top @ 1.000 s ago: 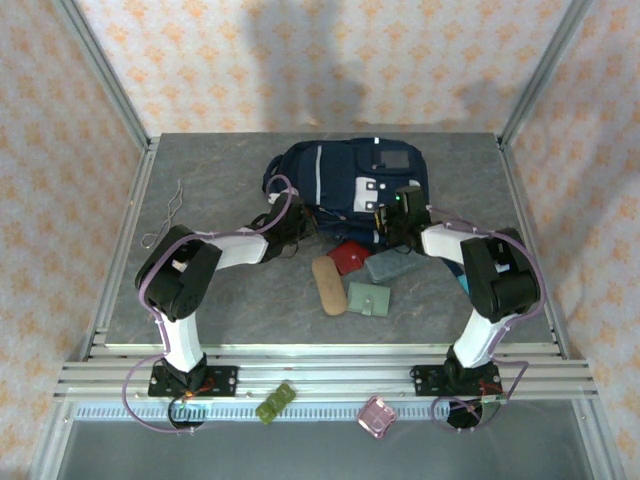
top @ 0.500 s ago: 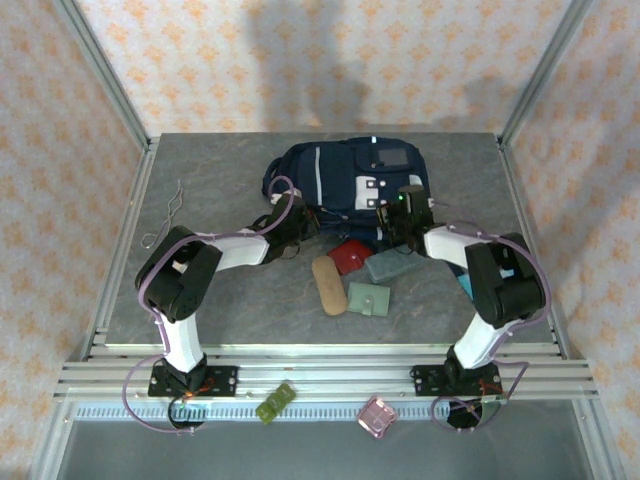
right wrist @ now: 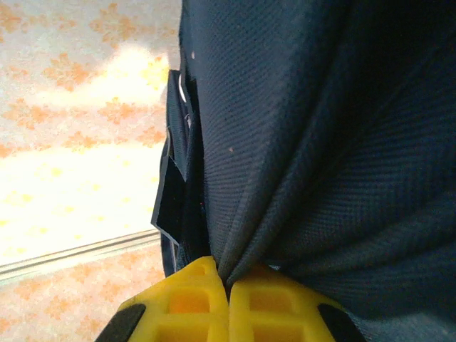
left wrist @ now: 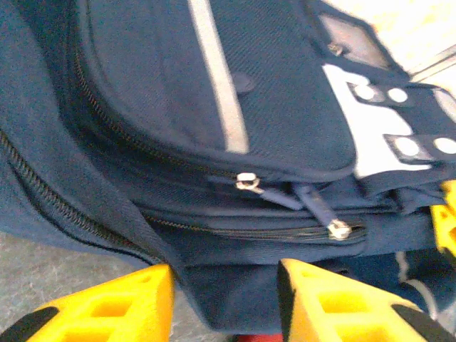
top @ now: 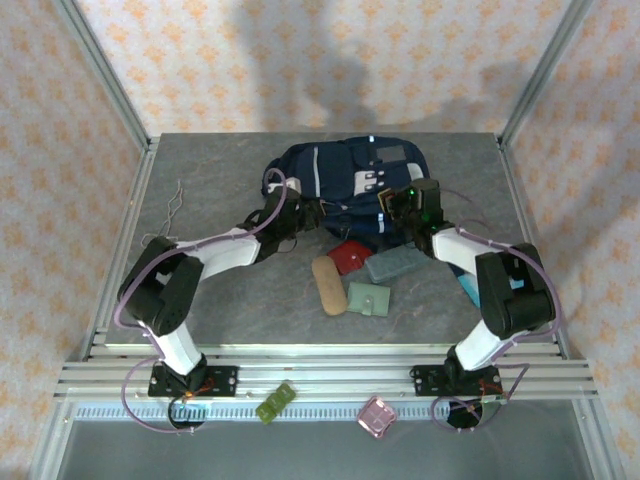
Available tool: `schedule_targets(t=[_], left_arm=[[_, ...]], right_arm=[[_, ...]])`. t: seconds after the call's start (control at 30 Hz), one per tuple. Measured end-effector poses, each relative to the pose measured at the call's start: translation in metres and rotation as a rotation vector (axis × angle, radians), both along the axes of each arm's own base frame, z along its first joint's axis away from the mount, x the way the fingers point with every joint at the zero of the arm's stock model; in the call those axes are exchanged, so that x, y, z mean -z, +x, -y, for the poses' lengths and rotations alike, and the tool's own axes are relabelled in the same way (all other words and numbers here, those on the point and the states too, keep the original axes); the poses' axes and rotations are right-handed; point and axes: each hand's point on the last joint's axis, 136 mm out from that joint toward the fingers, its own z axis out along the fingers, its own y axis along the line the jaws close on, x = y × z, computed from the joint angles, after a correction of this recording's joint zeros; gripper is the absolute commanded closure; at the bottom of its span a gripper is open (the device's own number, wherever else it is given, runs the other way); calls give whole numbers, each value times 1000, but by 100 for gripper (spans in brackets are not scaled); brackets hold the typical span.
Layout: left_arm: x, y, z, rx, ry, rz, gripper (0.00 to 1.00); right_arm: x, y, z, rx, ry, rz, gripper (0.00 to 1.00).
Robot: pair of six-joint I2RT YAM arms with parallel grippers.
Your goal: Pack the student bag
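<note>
While the right fingers [right wrist: 189, 299] are pinched shut on a fold of navy cloth, I have the student bag [top: 345, 180] anchored at its 4 o'clock corner. It lies flat toward 12 o'clock on the surface [top: 200, 190], front patches up. The left fingers [left wrist: 128, 303] stand apart and hold nothing, parked at the bag's 7 o'clock edge with a lip of fabric just ahead of the gap.

I judge the step in hand to be getting a compartment open. From the left wrist I see two zip pulls: one [left wrist: 247, 183] at about 12 o'clock from the fingers, the other [left wrist: 338, 229] nearer 1 o'clock, at the end of a closed zipper. To do it well, I would:

- leave the right pinch clamped so the cloth stays taut;
- steer the left fingers onto one pull tab, not the loose fabric;
- close fully before drawing along the zipper line, not across it.

Waiting at the bag's 6 o'clock side are the red pouch [top: 350, 256], grey case [top: 395, 264], tan case [top: 327, 285] and green wallet [top: 370, 298], so I want the opening to face them.
</note>
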Motion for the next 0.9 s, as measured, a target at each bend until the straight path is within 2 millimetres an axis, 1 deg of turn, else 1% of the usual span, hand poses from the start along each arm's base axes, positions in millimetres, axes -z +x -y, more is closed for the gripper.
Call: schedule_targets(t=[0.1,0.2,0.27,0.3,0.37,0.43,0.53,0.63,0.73,0.9], left_arm=[[-26,7,10,38,-13,43,46],[-49,17,23,88,-4,76,43],[-59,25,34,123,5,84,42],[-60,28,40,134,16,81,42],[-54,33,48,156,56,60,42],[-41,33,56,182,112,28,40],[-19,27,63,229,173,-17,39],[-3,22,71,289,196,-45,39],[2,25,79,330,208,-47,39],[-6,30,86,377,228,-24,39]], right_arm=[[-2,-1,-2,-21,-8,12,100],[-3,-1,-4,-39,-11,20,100],[-4,-1,-4,-46,-15,27,100],[-4,-1,-4,-51,-18,29,100],[-4,-2,-5,-60,-23,34,100],[-4,-2,-6,-71,-29,38,100],[-4,-3,-7,-84,-34,43,100],[-5,-4,-9,-97,-35,46,100],[-5,-4,-10,-104,-36,48,100],[-5,-4,-10,-109,-43,53,100]])
